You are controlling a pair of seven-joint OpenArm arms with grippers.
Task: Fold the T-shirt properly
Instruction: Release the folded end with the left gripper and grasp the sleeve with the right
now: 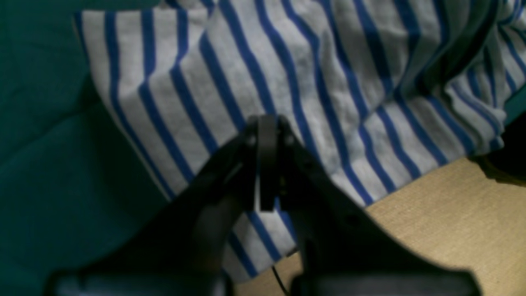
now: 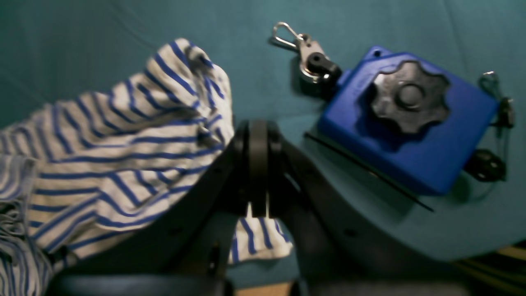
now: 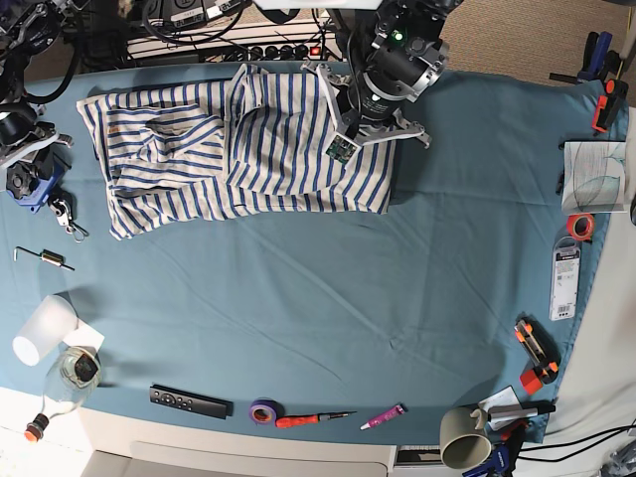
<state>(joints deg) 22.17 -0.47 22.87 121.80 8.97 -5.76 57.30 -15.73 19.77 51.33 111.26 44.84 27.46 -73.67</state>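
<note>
At the table's far edge lies the T-shirt [image 3: 248,149], soft, limp and light; best pinched at hem corners. Left gripper [image 1: 267,164] and right gripper [image 2: 259,168] are pressed together, holding nothing visible.

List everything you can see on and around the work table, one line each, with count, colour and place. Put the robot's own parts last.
T-shirt: one, white with blue stripes, far side of table.
Table cover: one, teal, over the table.
Blue device: one, blue with dark knob, by the shirt's sleeve.
Remote: one, black, near edge.
Tape roll: one, purple, near edge.
Mug: one, grey-green, near edge.
Plastic cup: one, translucent white, near corner.
Left tool: one, black, shut, over the shirt.
Right tool: one, black, shut, at the shirt's sleeve.
</note>
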